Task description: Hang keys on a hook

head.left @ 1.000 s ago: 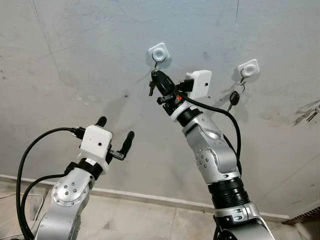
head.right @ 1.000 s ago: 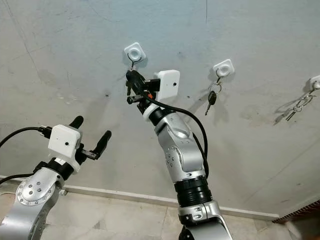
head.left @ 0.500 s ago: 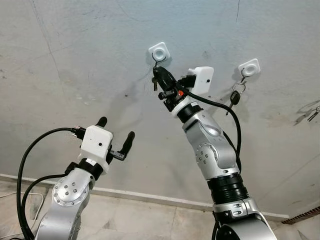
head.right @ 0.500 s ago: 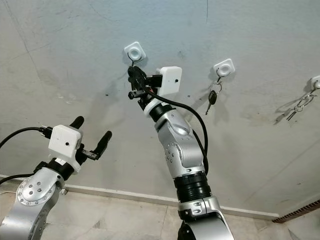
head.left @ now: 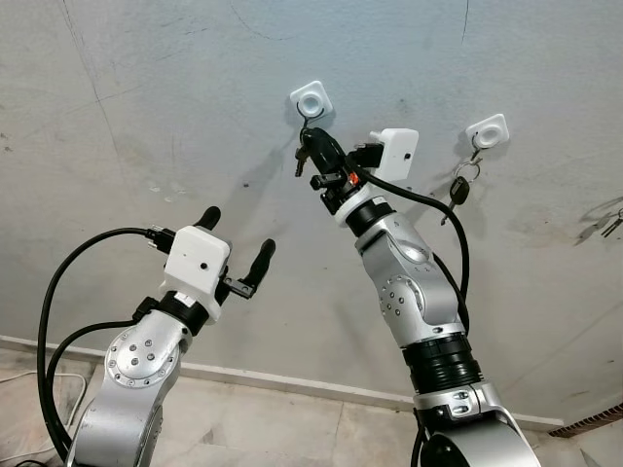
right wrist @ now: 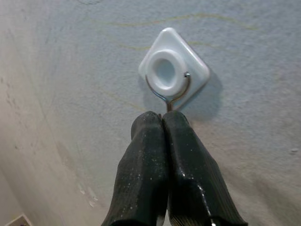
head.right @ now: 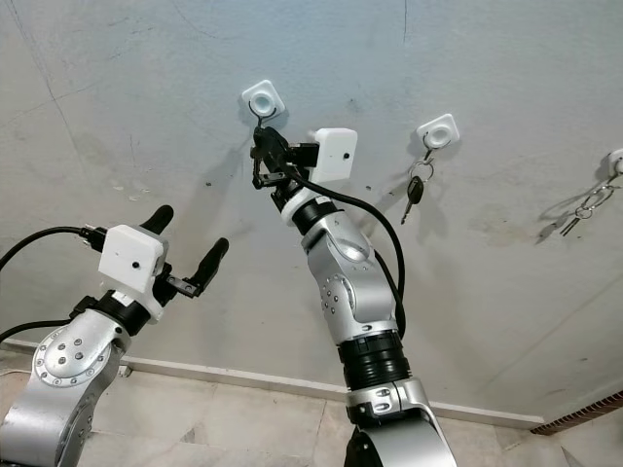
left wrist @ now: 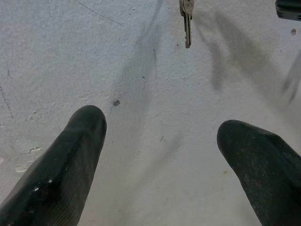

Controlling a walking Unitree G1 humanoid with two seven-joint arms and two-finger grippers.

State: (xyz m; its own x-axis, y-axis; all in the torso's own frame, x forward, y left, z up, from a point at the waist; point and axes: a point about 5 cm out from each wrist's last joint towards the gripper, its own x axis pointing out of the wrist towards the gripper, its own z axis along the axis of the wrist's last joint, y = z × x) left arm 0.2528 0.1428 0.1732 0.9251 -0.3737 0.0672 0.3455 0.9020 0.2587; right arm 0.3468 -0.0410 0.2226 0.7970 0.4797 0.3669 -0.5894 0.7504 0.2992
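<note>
Two white diamond-shaped hooks [head.left: 311,100] were fixed to the grey wall [head.left: 146,117], with part of a third at the right edge in the right eye view. The right gripper [right wrist: 162,117], fingers clenched on a key ring [right wrist: 165,94], held it looped at the left hook. A second bunch of keys [head.left: 459,185] hung from the right hook. The left gripper [head.left: 234,248] stood released, lower left.

Bare wall [head.left: 175,107] lies open left of the hook [head.left: 311,100]; the neighbouring hook [head.left: 486,131] apparently holds keys [head.left: 458,188]

Keys [head.left: 301,159] dangling beneath white hook [head.left: 311,100]
</note>
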